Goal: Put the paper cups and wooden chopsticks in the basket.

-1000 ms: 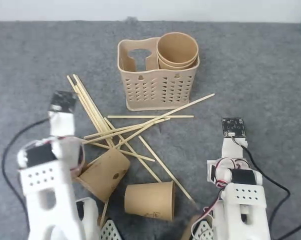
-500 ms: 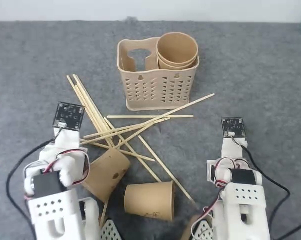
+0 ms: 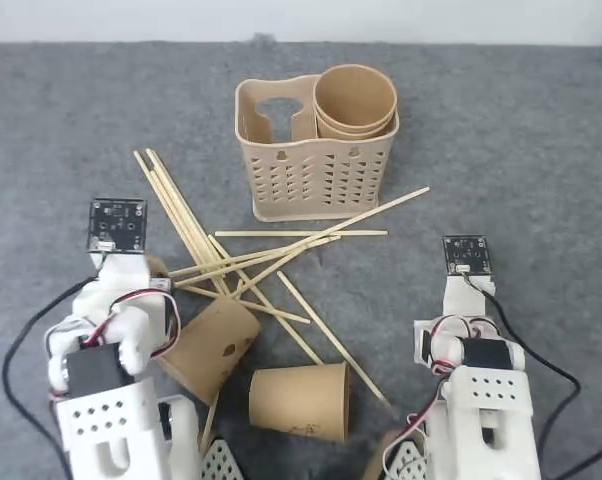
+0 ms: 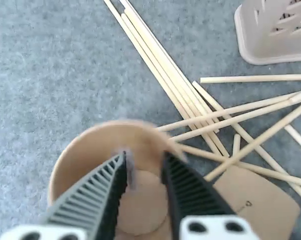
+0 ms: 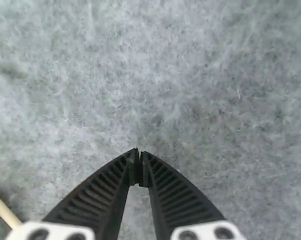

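While two paper cups (image 3: 356,100) already sit nested in the basket (image 3: 321,180) | step, likely: fetching loose cup (image 4: 88,152) beyond chopsticks (image 3: 281,245) from basket | left gripper (image 4: 144,157) slightly parted over its mouth | next: pinch wall, carry to basket | right gripper (image 5: 139,152) clenched, empty

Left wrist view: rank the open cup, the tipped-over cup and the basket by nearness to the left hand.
1. Open cup, directly beneath the left hand.
2. Tipped-over cup, beside it.
3. Basket, beyond the chopsticks.
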### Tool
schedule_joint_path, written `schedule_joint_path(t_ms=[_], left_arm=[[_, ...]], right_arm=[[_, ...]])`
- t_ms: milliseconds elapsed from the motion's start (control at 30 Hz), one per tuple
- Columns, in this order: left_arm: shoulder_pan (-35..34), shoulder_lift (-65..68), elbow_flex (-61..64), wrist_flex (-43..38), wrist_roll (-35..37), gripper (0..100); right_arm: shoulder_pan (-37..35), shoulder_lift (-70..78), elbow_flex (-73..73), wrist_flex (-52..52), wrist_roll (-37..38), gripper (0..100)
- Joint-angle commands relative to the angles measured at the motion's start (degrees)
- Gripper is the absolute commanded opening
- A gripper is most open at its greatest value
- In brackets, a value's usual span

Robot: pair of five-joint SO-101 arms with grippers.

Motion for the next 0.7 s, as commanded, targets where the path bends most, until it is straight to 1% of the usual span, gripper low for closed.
schedule_joint_path(t_ms=[0,500,600,667], left_arm=[[0.4,-0.5,-1.1,-1.4,1.0,14],[0.2,-0.6,-1.1,-1.3,1.1,14],[0.1,-0.6,-3.7,-1.0,1.1,14],[0.1,-0.5,-7.1,1.0,1.1,14]], right_arm=[[0.2,-1.2,-0.7,-1.1,0.9,0.8],[0.2,-1.2,-0.6,-1.0,0.9,0.8],[0.2,-1.2,-0.5,-1.0,0.9,0.8],[0.2,-1.2,-0.5,-1.0,0.9,0.8]])
